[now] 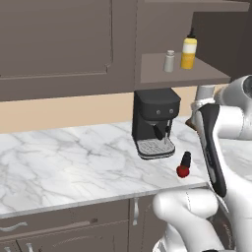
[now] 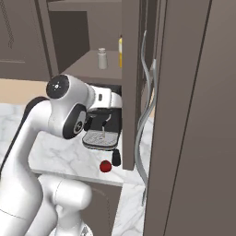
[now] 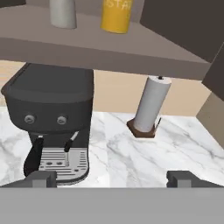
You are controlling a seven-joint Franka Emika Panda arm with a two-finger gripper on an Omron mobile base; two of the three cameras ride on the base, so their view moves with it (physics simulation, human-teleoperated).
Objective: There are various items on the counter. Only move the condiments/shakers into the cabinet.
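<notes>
1. The arm (image 1: 231, 123) is showing glossy white, rounded shells all along its length, looking smooth and seamless.
2. A long black band (image 1: 212, 147) is running down one white link, wide at the top and narrowing toward a rounded end.
3. A round black joint cap (image 2: 59, 86) is carrying a small white mark at its centre, ringed by tiny dots that could be screws.
4. A dark oval patch (image 2: 76, 123) is sitting on the side of the bulky white link below that cap.
5. The fingers (image 3: 41, 178) are appearing as two small, blocky dark grey tips.
6. The white base housing (image 1: 189, 209) is bulging out fat and rounded beneath the arm.
</notes>
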